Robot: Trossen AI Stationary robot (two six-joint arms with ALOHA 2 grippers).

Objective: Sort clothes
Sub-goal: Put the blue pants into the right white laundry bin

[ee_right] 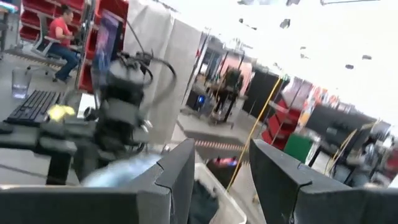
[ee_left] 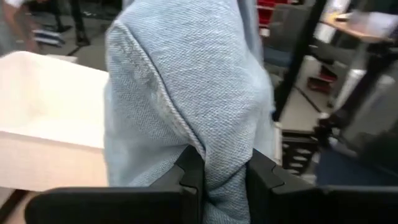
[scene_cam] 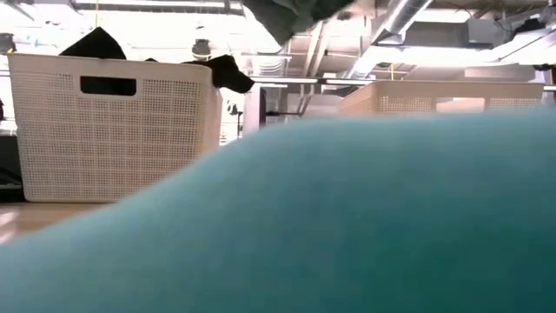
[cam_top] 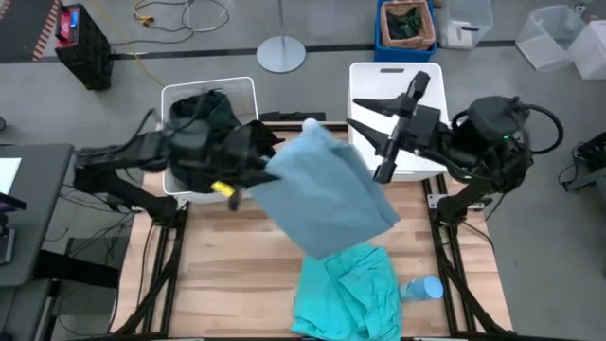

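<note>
My left gripper is shut on the dusty grey-blue garment, held up above the table's middle; the cloth fills the left wrist view. Its lower end shows at the top of the low view. The bright turquoise garment lies heaped on the table near the front edge and blocks most of the low view. Black clothes lie in the left white basket, hanging over its rim. My right gripper is open and empty above the right white basket. My left gripper pinches a bunched fold of the grey-blue garment between its two fingers. The fingers come level from the table's left side. The garment is lifted clear of the table and spreads out slack beyond the fingers.
A small blue roll lies on the table's front right, beside the turquoise garment. The two white baskets stand at the table's far edge, left and right. A blue crate with dark cloth stands on the floor beyond.
</note>
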